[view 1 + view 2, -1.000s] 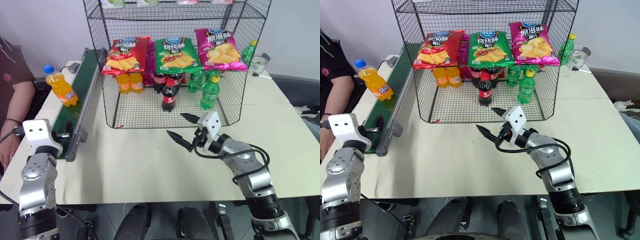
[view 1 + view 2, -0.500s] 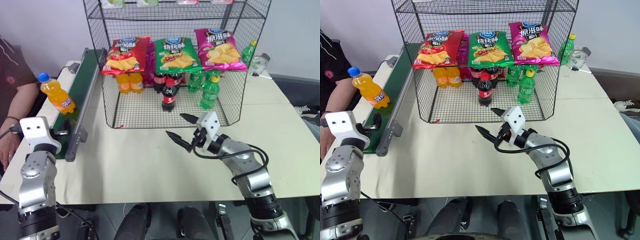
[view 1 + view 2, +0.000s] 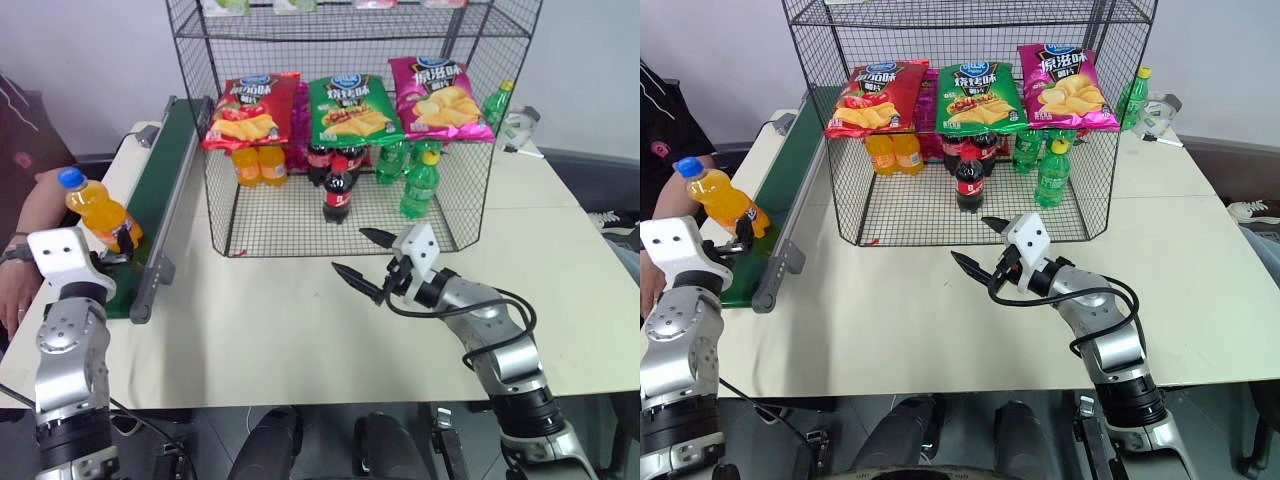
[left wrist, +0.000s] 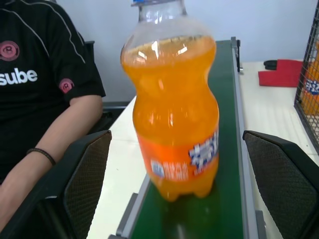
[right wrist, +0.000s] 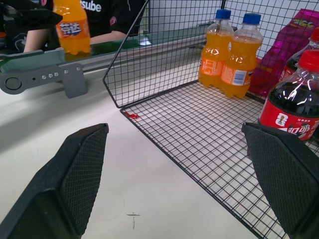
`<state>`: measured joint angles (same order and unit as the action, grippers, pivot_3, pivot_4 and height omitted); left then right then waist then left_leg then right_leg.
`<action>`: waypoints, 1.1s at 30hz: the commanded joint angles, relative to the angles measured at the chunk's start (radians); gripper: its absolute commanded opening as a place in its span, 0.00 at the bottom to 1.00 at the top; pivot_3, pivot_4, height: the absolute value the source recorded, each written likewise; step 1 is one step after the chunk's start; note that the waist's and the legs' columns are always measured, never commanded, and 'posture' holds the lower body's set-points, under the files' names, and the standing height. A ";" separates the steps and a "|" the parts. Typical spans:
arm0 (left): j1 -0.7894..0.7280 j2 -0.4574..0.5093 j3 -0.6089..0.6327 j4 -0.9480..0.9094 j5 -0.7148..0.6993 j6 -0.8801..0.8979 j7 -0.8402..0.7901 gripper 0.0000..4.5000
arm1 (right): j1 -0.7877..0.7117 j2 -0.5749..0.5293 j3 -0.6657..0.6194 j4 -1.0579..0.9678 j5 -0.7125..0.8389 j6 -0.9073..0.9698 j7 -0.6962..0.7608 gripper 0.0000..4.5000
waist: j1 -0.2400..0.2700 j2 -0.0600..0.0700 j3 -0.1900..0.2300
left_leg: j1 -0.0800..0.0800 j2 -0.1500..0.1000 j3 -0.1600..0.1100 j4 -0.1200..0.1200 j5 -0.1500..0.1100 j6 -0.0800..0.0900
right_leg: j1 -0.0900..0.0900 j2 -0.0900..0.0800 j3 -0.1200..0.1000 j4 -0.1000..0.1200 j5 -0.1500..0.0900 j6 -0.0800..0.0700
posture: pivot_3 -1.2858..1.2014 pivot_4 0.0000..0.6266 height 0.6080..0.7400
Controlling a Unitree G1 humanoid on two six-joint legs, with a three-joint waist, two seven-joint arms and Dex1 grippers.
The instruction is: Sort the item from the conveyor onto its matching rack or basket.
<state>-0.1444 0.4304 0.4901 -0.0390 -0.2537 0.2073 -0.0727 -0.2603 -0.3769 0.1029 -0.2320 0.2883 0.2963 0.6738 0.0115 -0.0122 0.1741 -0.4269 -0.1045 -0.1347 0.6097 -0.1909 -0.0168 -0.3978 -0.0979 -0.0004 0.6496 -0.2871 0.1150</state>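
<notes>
The item, an orange soda bottle with a blue cap, stands on the dark-green conveyor near its near end. In the left wrist view the bottle rises between the two fingers of my left gripper, which is open and clear of it on both sides. My right gripper hangs open over the table, just in front of the black wire basket, with nothing between its fingers.
The basket holds two orange soda bottles, cola bottles and green bottles. Chip bags lie on the shelf above. A person's arm rests left of the conveyor. A small red scrap lies at the basket's front corner.
The orange soda bottle has travelled down the belt toward me and now stands between my left fingers. My left gripper has risen slightly. The right arm is still.
</notes>
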 commanded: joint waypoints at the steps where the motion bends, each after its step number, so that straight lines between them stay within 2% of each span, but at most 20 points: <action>1: -0.025 0.021 0.049 -0.012 -0.017 -0.029 0.007 0.98 | -0.018 0.006 -0.003 -0.020 0.003 -0.024 0.002 1.00 | 0.000 0.000 0.000 | 0.000 0.000 0.000 0.000 0.000 0.000 | 0.000 0.000 0.000 0.000 0.000 0.000 | 0.52 0.24 1.00; 7: -0.029 0.023 0.057 -0.017 -0.020 -0.029 0.000 0.98 | -0.015 0.008 -0.002 -0.020 0.002 -0.024 0.003 1.00 | 0.000 0.000 0.000 | 0.000 0.000 0.000 0.000 0.000 0.000 | 0.000 0.000 0.000 0.000 0.000 0.000 | 0.52 0.24 1.00; 10: -0.024 0.021 0.051 -0.018 -0.013 -0.027 -0.001 0.79 | -0.016 0.009 -0.001 -0.019 0.002 -0.024 0.003 1.00 | 0.000 0.000 0.000 | 0.000 0.000 0.000 0.000 0.000 0.000 | 0.000 0.000 0.000 0.000 0.000 0.000 | 0.52 0.24 1.00; 12: -0.024 0.020 0.050 -0.017 -0.014 -0.021 -0.003 0.59 | -0.016 0.010 0.000 -0.019 0.002 -0.024 0.003 1.00 | -0.001 0.000 0.000 | 0.000 0.000 0.000 0.000 0.000 0.000 | 0.000 0.000 0.000 0.000 0.000 0.000 | 0.52 0.24 1.00; 33: -0.037 0.019 0.040 -0.055 -0.023 -0.025 -0.027 0.59 | -0.024 0.012 0.002 -0.013 0.000 -0.030 0.002 1.00 | 0.001 0.000 0.000 | 0.000 0.000 0.000 0.000 0.000 0.000 | 0.000 0.000 0.000 0.000 0.000 0.000 | 0.52 0.24 1.00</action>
<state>-0.1645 0.4326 0.5239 -0.0383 -0.2678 0.2076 -0.0934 -0.2677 -0.3720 0.1093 -0.2292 0.2872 0.2893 0.6745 0.0121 -0.0124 0.1741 -0.4269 -0.1045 -0.1348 0.6099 -0.1908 -0.0167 -0.3976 -0.0979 -0.0005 0.6498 -0.2867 0.1154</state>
